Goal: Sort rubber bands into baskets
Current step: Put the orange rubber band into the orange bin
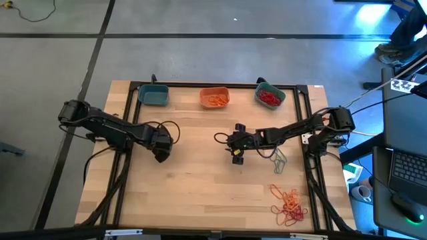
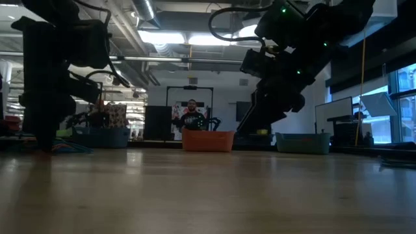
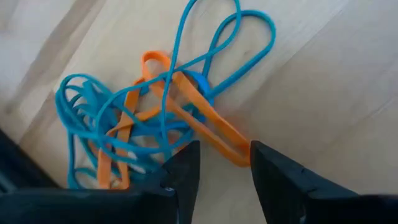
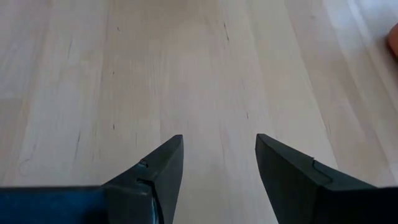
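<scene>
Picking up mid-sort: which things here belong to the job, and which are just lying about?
Job: teal basket; orange basket; red-filled basket; blue-orange tangle; red-orange pile; grey bands.
Idle: laptop; person.

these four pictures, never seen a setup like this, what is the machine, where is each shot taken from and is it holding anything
It is a robot with two dark jointed arms at a light wooden table. One picture looks straight down, one looks level across the tabletop, and two come from cameras on the wrists.

Along the far edge stand a teal plastic basket, an orange plastic basket holding orange bands, and a second teal basket holding red ones. A loose pile of red and orange rubber bands lies near the right front corner.

The left gripper straddles an orange band in a blue and orange tangle, not yet clamped. The right gripper is open over bare wood.
</scene>
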